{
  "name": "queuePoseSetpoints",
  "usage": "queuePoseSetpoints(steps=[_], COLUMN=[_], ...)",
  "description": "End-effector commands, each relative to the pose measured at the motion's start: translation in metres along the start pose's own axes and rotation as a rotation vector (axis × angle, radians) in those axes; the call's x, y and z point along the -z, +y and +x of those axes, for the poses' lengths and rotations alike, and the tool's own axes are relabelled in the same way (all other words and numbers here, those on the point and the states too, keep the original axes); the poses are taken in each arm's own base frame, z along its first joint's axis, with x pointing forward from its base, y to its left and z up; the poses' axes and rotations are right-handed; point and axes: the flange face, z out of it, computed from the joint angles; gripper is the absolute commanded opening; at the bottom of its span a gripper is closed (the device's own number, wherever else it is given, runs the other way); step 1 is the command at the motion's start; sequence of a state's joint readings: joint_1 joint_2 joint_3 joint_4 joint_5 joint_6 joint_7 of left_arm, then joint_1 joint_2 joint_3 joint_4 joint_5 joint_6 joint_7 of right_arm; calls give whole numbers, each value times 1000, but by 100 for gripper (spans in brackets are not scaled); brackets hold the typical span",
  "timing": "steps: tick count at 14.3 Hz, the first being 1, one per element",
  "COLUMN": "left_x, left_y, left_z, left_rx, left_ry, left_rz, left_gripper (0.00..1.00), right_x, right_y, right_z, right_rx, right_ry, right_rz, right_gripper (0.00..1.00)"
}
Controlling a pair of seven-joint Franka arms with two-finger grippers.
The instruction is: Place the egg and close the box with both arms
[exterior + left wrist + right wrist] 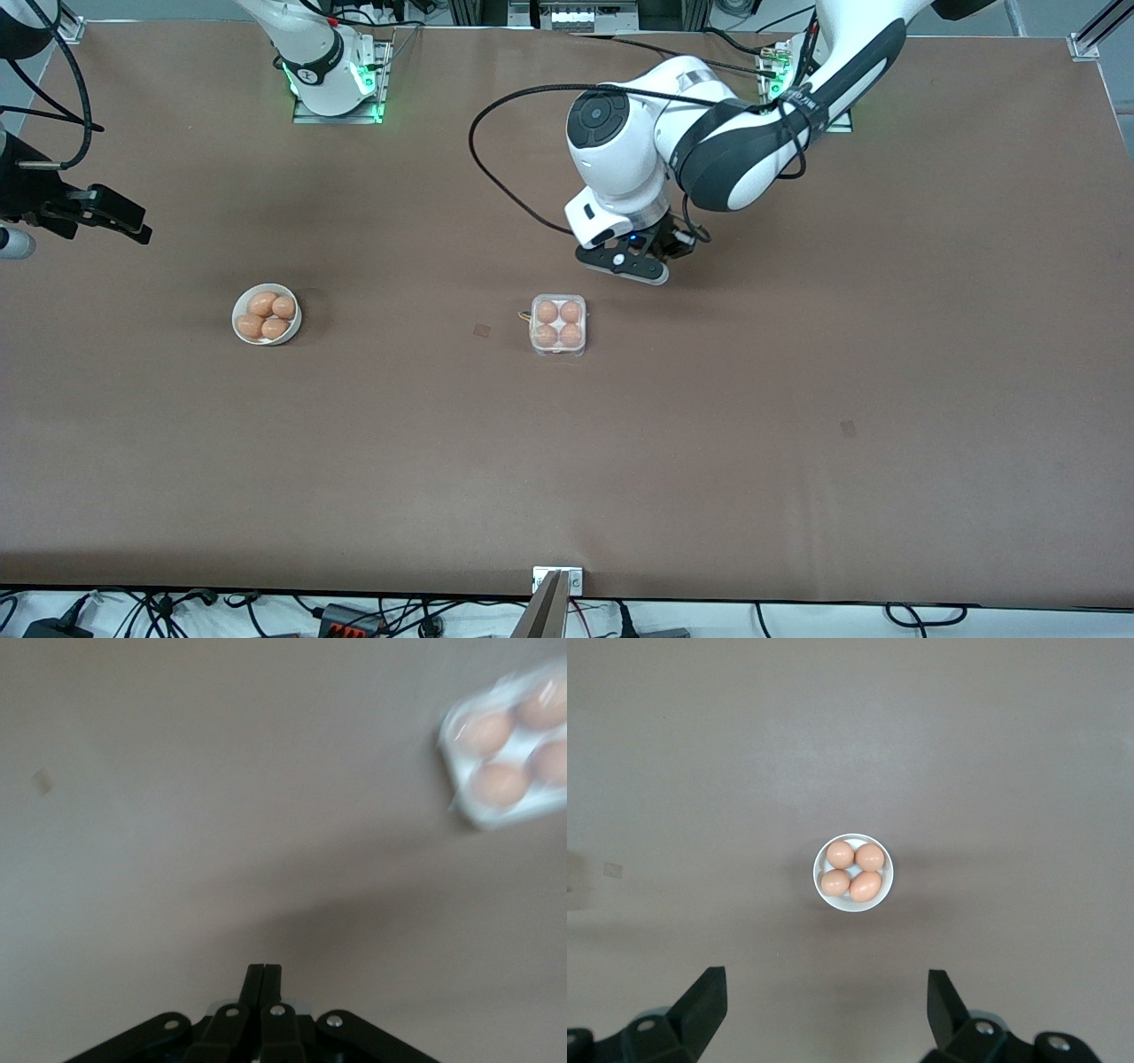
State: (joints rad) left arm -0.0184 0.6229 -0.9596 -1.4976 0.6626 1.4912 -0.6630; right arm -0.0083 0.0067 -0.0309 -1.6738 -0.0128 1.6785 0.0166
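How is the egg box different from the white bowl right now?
The box is square, clear plastic, with one egg per cell; the bowl is round, white, with its eggs piled loosely together. The box sits mid-table, just nearer the front camera than the shut left pincer; the bowl lies toward the right arm's end. Both hold four brown eggs.

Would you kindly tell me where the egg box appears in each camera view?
Front view: the box sits mid-table, lid closed over four eggs, near the left gripper.
Left wrist view: the box shows at the picture's edge.
Right wrist view: not in it; only the bowl.
Shared landmark: the brown table.
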Motion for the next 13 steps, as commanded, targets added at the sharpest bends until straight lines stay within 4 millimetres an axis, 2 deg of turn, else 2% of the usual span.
queuePoseSetpoints(steps=[1,3,4,7,9,12,13], left_x=[8,11,12,33,54,60,65], left_y=[-10,-25,-27,-84,-143,-218,-238], left_z=[-16,-16,-17,-2,13,21,21], left_rx=[-111,-163,-169,-117,-69,-42,-81], left_ry=[-107,-150,-153,-133,-90,-55,-29], left_rz=[61,75,77,-19,-113,-173,-191], left_gripper=[18,95,100,100,100,100,100], right_x=[5,3,2,2,3,3,2], right_y=[0,0,1,-1,-4,-4,-4], right_z=[-7,-5,-5,-5,-5,-5,-5], right_rx=[28,27,25,26,32,32,35], right_ry=[5,2,2,4,5,5,4], right_rz=[-31,-30,-25,-20,-20,-20,-20], right_gripper=[100,100,100,100,100,100,100])
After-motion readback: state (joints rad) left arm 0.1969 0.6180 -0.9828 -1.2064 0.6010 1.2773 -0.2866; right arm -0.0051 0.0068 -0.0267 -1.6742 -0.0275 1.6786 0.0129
